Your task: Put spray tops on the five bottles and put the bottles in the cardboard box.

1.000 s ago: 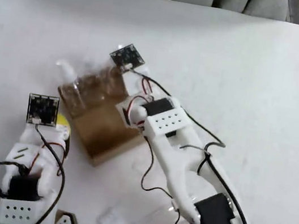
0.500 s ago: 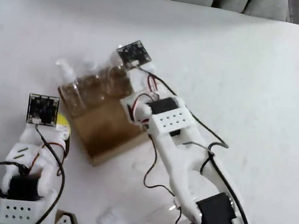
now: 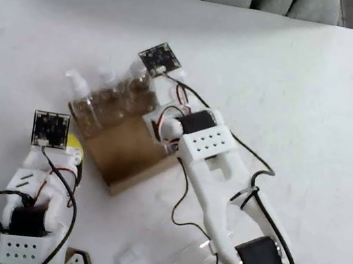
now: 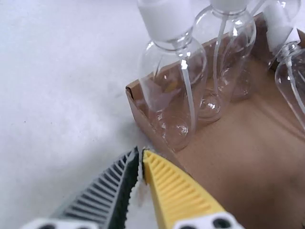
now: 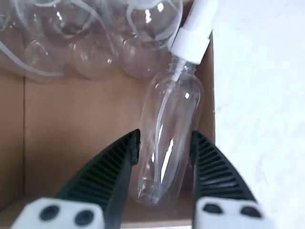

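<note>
White table (image 3: 305,92) with both arms mounted at its near edge. The cardboard box (image 3: 125,154) sits open on the table between them. The right gripper (image 5: 164,138) is over the box, its fingers clamped on either side of a clear bottle (image 5: 171,119) inside, against the box wall. That bottle is not upright. The left gripper (image 4: 142,152) has its fingers pressed together, just beside a box corner. Three other bottles (image 4: 171,86) stand clustered at one end of the box; another lies on the table outside it. A spray top (image 5: 193,33) is on the clamped bottle.

Bright, even light glares off the white table (image 3: 318,95), casting faint shadows.
</note>
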Robot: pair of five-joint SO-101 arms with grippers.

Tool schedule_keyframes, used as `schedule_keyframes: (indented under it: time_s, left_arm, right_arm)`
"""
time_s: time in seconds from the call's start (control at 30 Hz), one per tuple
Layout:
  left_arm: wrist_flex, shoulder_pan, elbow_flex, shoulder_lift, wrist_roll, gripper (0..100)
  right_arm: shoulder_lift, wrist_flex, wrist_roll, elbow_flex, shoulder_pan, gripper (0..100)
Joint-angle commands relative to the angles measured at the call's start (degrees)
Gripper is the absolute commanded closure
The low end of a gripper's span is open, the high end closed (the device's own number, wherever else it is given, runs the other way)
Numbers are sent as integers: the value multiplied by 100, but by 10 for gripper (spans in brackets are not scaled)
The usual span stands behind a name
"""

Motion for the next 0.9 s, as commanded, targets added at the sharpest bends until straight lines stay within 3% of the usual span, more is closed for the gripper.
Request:
schedule_keyframes:
  time_s: [0.0, 0.17, 0.87]
  left_arm:
    - [-185, -84, -18, -40, -53, 976]
    - [-176, -84, -18, -40, -53, 976]
    - [-185, -84, -18, -40, -53, 976]
  right_arm:
    - [189, 22, 18, -536, 92, 799]
    - [910, 22, 18, -870, 57, 707]
    - [673, 629, 62, -862, -251, 708]
